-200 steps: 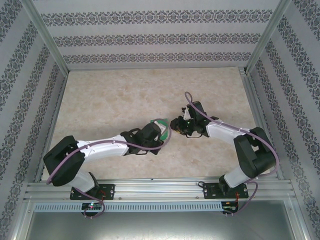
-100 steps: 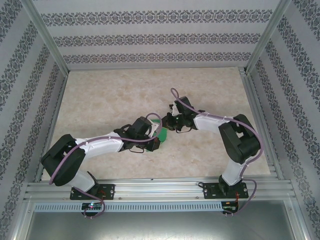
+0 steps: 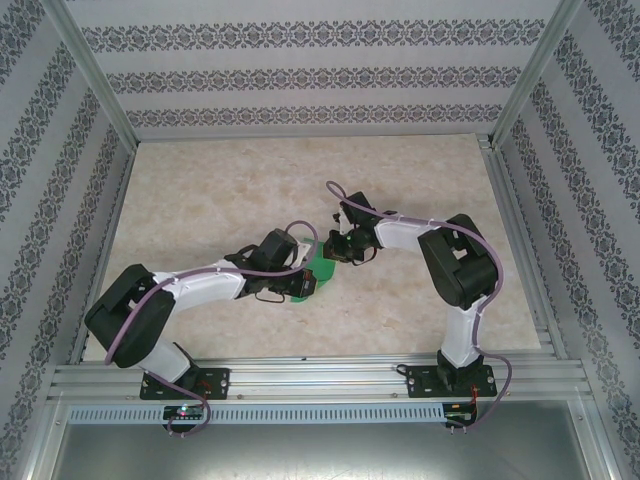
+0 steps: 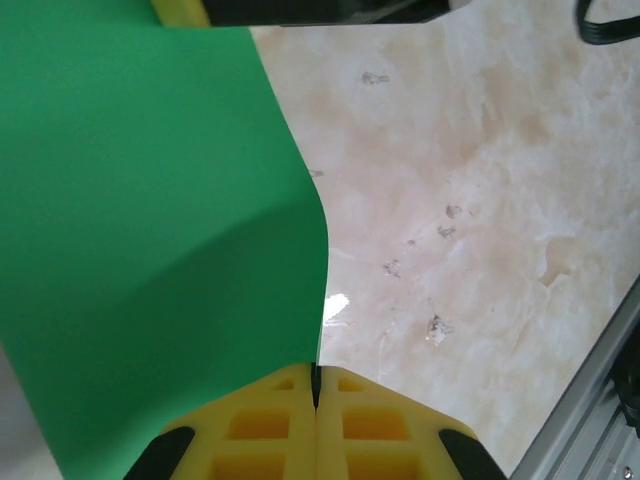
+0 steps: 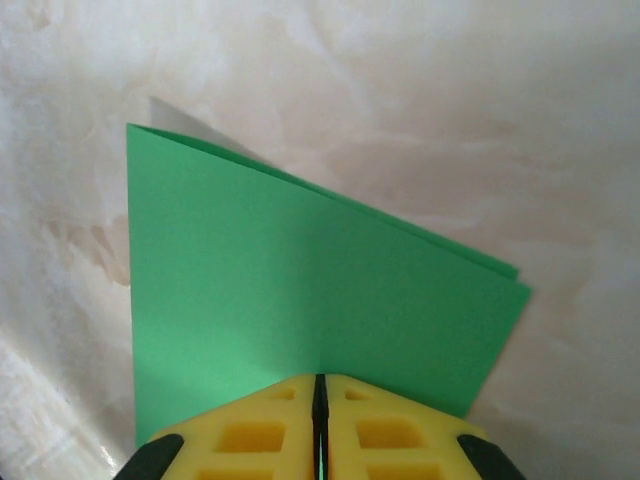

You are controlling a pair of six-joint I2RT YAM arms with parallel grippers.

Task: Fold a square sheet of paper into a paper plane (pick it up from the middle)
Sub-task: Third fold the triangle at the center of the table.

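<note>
Light and floppy, the bright-green folded paper sheet (image 5: 300, 280) is clamped at opposite edges by left hand (image 4: 315, 378) and right hand (image 5: 320, 385); easily crumpled.

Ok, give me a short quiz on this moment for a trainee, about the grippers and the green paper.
1. True or false: the left gripper is shut on the green paper.
2. The right gripper is: A open; B shut on the paper; C shut on nothing.
3. In the right wrist view, how many paper layers show at the far edge?
Key: 1 true; 2 B; 3 two.
</note>
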